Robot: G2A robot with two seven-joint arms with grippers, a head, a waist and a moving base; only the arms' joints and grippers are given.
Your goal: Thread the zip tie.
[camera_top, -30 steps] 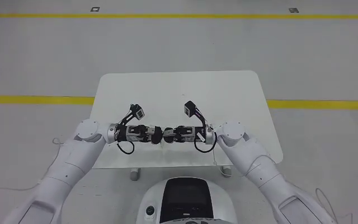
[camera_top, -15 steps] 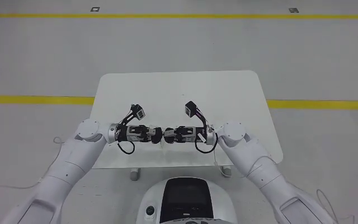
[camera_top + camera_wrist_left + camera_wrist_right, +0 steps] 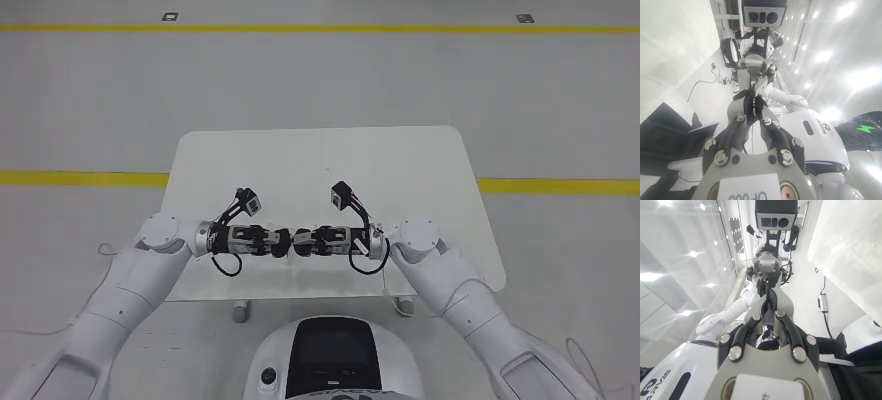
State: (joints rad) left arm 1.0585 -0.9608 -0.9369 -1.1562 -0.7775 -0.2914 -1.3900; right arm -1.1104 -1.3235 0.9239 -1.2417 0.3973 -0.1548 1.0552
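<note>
Holding the left gripper (image 3: 753,101) shut down to a thin slit, its black-padded fingers (image 3: 747,108) lying almost flat against each other. Leaving it unclear, from its own wrist view, whether that slit is biting on anything.

Meeting the right gripper (image 3: 769,294) tip to tip straight ahead of the left one, both tools lying level and pointing at one another. Pressing the right gripper's ribbed pads (image 3: 772,299) together as well, clamping on the pale zip tie (image 3: 738,96) right where the two sets of fingertips are touching. Letting one short, flat end of a black finger pad stick out sideways from that meeting point, angling away from both tools.

Carrying a wrist camera (image 3: 763,13) on a black bracket just behind the right gripper's knuckles, its lenses facing back along the fingers toward the left tool. Trailing a looped black cable (image 3: 365,262) beside the right gripper's base.

Hanging both grippers above the near half of the white table (image 3: 300,160), with most of the bare tabletop stretching out beyond them, away from the robot, and to either side of the joined tips.

Giving way, past the table's far edge, to the pale floor (image 3: 320,80). Crossing that floor with a yellow line (image 3: 80,178) running out from either side of the table, and a second yellow line (image 3: 320,28) much further beyond the tools.
</note>
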